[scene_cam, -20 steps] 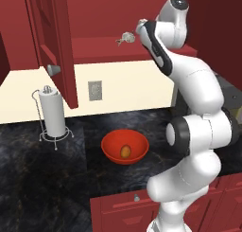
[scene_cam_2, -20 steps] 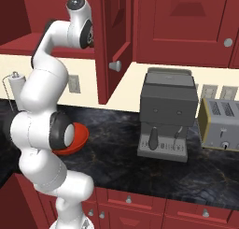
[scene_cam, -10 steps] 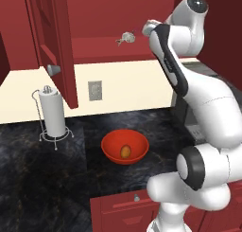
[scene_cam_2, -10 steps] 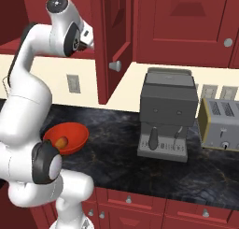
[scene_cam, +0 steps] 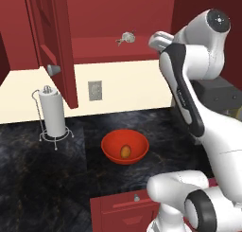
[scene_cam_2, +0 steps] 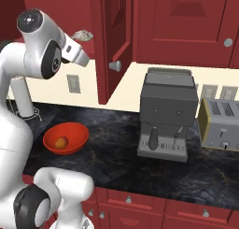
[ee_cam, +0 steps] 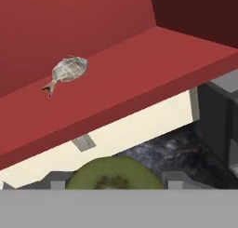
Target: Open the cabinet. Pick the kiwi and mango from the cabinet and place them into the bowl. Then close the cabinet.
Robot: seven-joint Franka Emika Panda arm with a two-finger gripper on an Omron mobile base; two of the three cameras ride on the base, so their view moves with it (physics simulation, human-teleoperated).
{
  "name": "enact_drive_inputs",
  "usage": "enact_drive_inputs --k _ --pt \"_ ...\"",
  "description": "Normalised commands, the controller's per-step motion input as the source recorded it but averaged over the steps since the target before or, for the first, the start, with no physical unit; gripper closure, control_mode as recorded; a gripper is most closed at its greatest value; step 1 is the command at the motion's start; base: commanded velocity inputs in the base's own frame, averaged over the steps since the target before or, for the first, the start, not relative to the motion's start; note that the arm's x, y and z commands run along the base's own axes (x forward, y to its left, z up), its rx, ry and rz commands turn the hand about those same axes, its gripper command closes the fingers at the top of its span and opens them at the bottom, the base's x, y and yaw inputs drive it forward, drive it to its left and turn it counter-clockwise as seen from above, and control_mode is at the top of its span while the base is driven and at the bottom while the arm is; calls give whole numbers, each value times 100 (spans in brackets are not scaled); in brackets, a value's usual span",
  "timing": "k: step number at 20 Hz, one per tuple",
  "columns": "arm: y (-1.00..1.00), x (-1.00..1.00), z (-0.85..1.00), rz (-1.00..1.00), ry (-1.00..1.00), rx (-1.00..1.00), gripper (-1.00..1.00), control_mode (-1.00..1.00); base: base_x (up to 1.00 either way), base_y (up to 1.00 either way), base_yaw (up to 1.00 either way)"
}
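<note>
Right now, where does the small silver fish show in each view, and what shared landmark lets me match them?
Left base view: fish at top centre, on the red shelf, left of the arm.
Right base view: fish upper left, just right of the arm.
Hand view: fish upper left, lying on the red shelf.
Shared landmark: the grey wall outlet below the shelf.
</note>
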Motion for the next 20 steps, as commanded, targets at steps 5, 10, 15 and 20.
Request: enact_drive_inputs --k 5,10,15,20 --pt "32 -100 8 0 8 0 100 -100 0 0 0" --pt "54 -83 -17 6 12 0 100 -100 0 0 0" --pt "37 -19 -28 3 10 2 100 -100 0 0 0" --pt "17 1 -61 0 15 2 100 -100 0 0 0"
